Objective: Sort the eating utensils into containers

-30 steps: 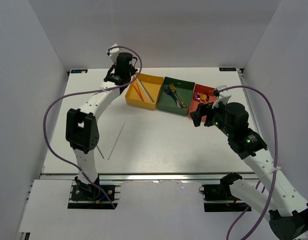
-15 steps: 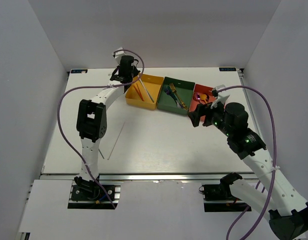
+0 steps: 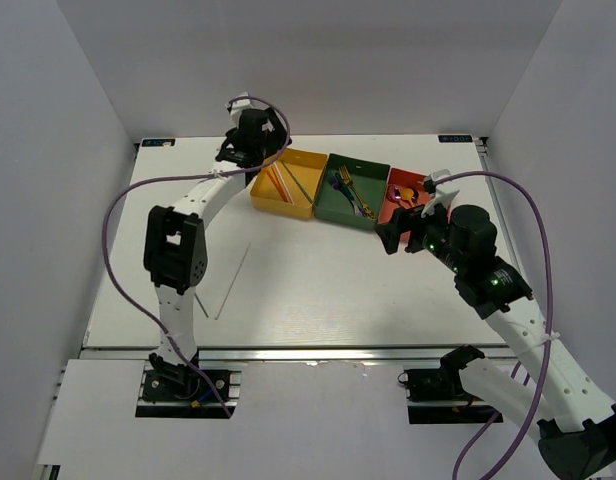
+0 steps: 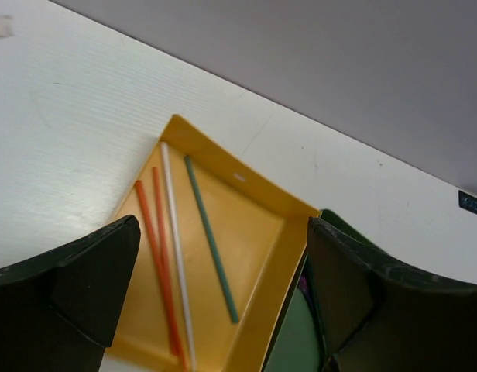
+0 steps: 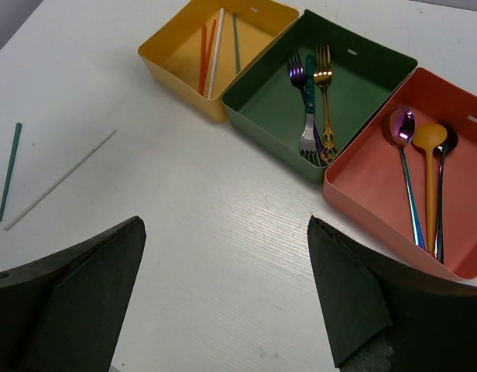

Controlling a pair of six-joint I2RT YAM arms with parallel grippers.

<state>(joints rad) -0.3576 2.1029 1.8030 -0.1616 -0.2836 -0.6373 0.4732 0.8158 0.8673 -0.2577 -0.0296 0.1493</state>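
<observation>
Three shallow square trays stand in a row on the far part of the white table (image 3: pixel 328 290), wall against wall. The yellow tray (image 5: pixel 180 77) is on the left, the dark green tray (image 5: pixel 265 128) in the middle and the red-orange tray (image 5: pixel 362 205) on the right.

In the yellow tray four thin sticks lie roughly parallel: two red chopsticks (image 4: pixel 159 271) leftmost, a pale chopstick (image 4: pixel 176 256) just beside them, and a green chopstick (image 4: pixel 211 240) further right.

Across the dark green tray's middle lie a purple fork (image 5: pixel 297 71), a silver fork (image 5: pixel 308 139) and, rightmost, a gold fork (image 5: pixel 325 93).

In the red-orange tray an iridescent pink spoon (image 5: pixel 405 170), an orange spoon (image 5: pixel 430 178) and a black spoon (image 5: pixel 447 143) lie side by side, left to right.

On the bare table, nearer than the trays and to their left, a loose green chopstick (image 5: pixel 10 170) lies left of a loose pale chopstick (image 5: pixel 60 180).
</observation>
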